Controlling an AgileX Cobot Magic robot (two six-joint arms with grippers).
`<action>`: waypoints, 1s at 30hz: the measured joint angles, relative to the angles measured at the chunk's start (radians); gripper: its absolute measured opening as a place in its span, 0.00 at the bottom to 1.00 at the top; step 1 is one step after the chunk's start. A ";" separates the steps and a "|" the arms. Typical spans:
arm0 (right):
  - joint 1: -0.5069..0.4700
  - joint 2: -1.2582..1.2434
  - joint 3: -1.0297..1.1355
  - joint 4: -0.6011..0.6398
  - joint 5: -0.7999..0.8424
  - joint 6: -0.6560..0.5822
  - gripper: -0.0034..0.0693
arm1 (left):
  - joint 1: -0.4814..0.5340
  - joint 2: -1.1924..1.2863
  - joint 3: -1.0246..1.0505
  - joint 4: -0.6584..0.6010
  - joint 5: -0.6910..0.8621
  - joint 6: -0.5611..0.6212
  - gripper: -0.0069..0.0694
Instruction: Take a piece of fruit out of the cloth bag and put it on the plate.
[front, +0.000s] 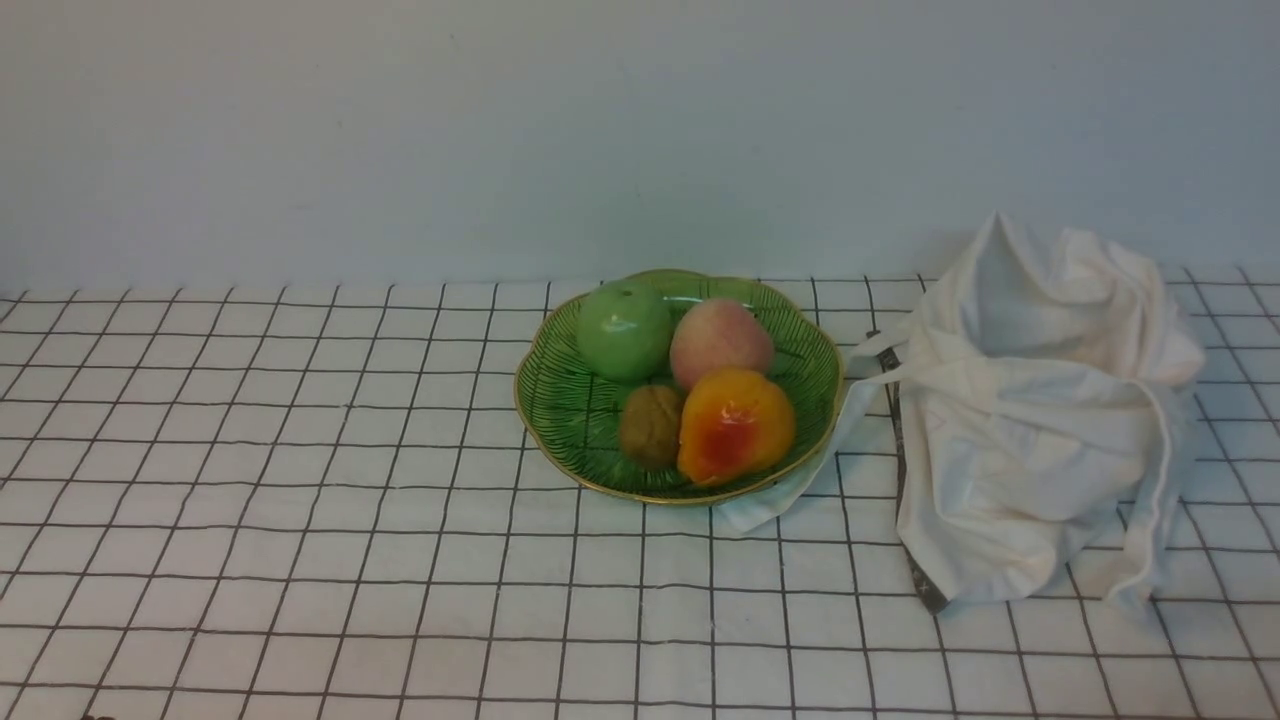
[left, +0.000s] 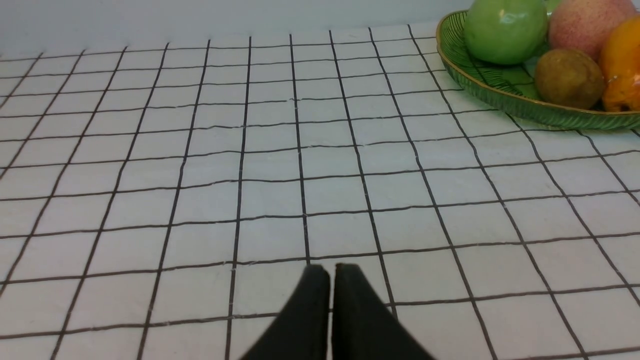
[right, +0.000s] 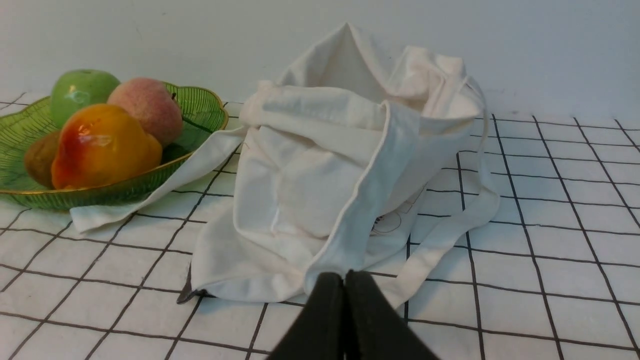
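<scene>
The orange-yellow fruit with a red blush lies on the green plate, at its near right side. It also shows in the left wrist view and the right wrist view. The off-white cloth bag lies slumped to the right of the plate, with one strap running under the plate's rim. My left gripper is shut and empty above the checked cloth, left of the plate. My right gripper is shut, low, just in front of the bag. Neither gripper shows in the front view.
A green apple, a pale pink peach and a small olive-brown fruit also lie on the plate. A white checked cloth covers the table. A plain wall stands behind.
</scene>
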 joint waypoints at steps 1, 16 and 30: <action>0.000 0.000 0.000 0.000 0.000 0.000 0.03 | 0.000 0.000 0.000 0.000 0.000 0.000 0.08; 0.000 0.000 0.000 0.000 0.000 0.007 0.03 | 0.000 0.000 0.000 0.000 0.000 0.000 0.08; 0.000 0.000 0.000 0.000 0.000 0.010 0.03 | 0.000 0.000 0.000 0.000 0.000 0.000 0.08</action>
